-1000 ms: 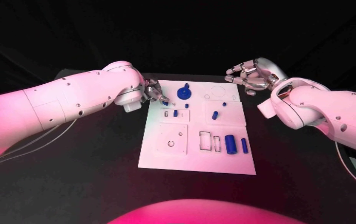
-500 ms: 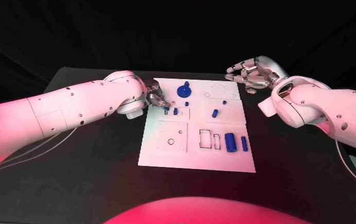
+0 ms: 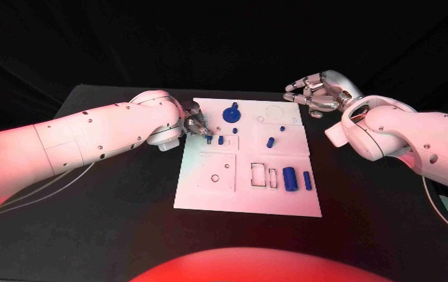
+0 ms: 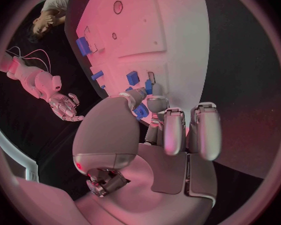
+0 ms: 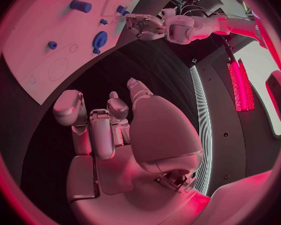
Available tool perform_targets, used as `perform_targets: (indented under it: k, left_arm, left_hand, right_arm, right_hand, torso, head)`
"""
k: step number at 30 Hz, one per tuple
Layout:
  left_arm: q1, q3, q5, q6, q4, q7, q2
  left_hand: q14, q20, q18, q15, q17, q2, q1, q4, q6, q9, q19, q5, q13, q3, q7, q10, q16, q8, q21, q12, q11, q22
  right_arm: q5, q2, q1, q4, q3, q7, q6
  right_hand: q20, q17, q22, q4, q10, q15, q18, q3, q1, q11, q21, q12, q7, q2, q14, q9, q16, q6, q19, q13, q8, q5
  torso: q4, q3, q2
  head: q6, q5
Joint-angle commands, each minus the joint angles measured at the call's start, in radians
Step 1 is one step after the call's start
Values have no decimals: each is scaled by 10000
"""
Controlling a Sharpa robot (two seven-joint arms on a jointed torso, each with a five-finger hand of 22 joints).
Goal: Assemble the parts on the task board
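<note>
- Two white arms reach over the black table (image 3: 112, 230), one from each side of the white task board (image 3: 245, 195), which lies flat in the middle.
- Left hand (image 3: 194, 121) sits at the board's left edge, toward its far end, fingertips down over the small rectangular recess there.
- Its wrist view shows a small blue part (image 4: 141, 111) pinched between thumb and a fingertip, with the remaining fingers curled alongside; the part hangs just above the board, beside two more blue pegs (image 4: 133, 77).
- Right hand (image 3: 316, 94) hovers off the board's far right corner, clear of it, fingers loosely bent and apart, nothing in them.
- Blue gear (image 3: 232, 112) rests near the far end of the board, next to an outlined circle (image 3: 274, 112).
- Short blue peg (image 3: 270, 144) stands upright in the middle of the right half.
- Larger blue cylinder (image 3: 291, 180) and a slim blue bar (image 3: 307, 180) lie side by side near the board's right edge, beside two outlined slots (image 3: 264, 177).
- Square panel with a small hole (image 3: 215, 179) occupies the near left area.
</note>
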Motion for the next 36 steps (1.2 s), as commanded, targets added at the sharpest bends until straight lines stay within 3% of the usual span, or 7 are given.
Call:
perform_targets:
  k: [1,20,36]
  left_arm:
    - [-16,-5,-115,166,46,-159,-4]
    - [-22,-6,-149,384,153,-162,-48]
    - [-23,-6,-200,516,199,-68,-94]
  left_hand:
    - [780,-54,-200,-60,1928,-50,-43,-1553,84,26,410,88,32,1631,-29,107,46,43,64,80,1,1127]
    - [781,-82,-205,-90,1929,-190,-193,-1607,137,109,419,190,167,1924,-69,192,45,146,87,137,-37,1157]
    - [780,-88,-205,-94,1926,-250,-223,-1643,141,136,417,210,207,2011,-77,218,40,173,89,155,-43,1161]
  right_arm:
    - [-20,-1,-8,5,3,87,115]
    - [-19,-7,-28,0,3,92,137]
    - [-19,-6,-48,-11,3,96,154]
  right_hand:
    - [-26,449,-7,-2,-25,-57,118,-41,-79,21,-23,4,1,-33,463,-10,-59,-7,-72,8,47,39]
    - [-27,460,0,20,-21,-58,116,-53,-106,19,-23,8,-2,-20,468,-22,-55,-3,-64,7,53,51]
    - [-27,460,0,20,-21,-58,116,-53,-106,19,-23,8,-2,-20,468,-22,-55,-3,-64,7,53,51]
  torso:
    - [7,0,2]
    - [5,-9,4]
    - [4,-4,2]
  head:
    - [25,-25]
    - [-10,56]
    - [-6,43]
